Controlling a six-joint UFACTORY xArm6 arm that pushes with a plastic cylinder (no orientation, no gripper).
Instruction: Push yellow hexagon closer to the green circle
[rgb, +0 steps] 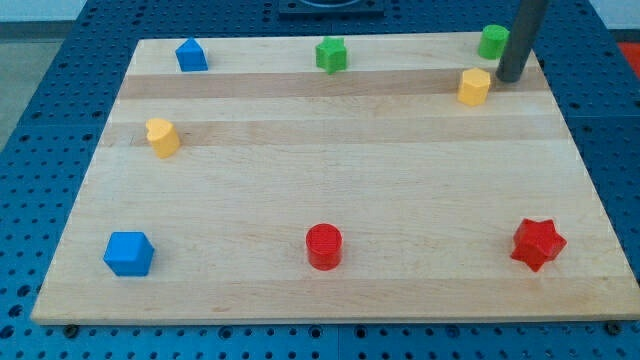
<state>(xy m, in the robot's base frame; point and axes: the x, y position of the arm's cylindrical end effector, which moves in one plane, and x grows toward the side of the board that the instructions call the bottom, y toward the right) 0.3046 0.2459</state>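
My tip (511, 78) stands in the far right corner of the wooden board (330, 190), just right of the yellow hexagon (474, 87) and just right and slightly nearer than the green circle (492, 42). That is the relation the next move turns on: the hexagon lies to the tip's left and a touch nearer, while the circle lies beyond the hexagon, a little to its right. A push from here would likely drive the hexagon leftward rather than toward the circle, so I judge the tip needs to come round to the hexagon's near side and push it away. There is nothing to open or close; the rod is bare and, as far as I can see, apart from both blocks. The hexagon is a small, squat yellow block with faceted sides, sitting flat, already near the circle but not touching it. The other yellow block (162, 137) sits well apart at the left.
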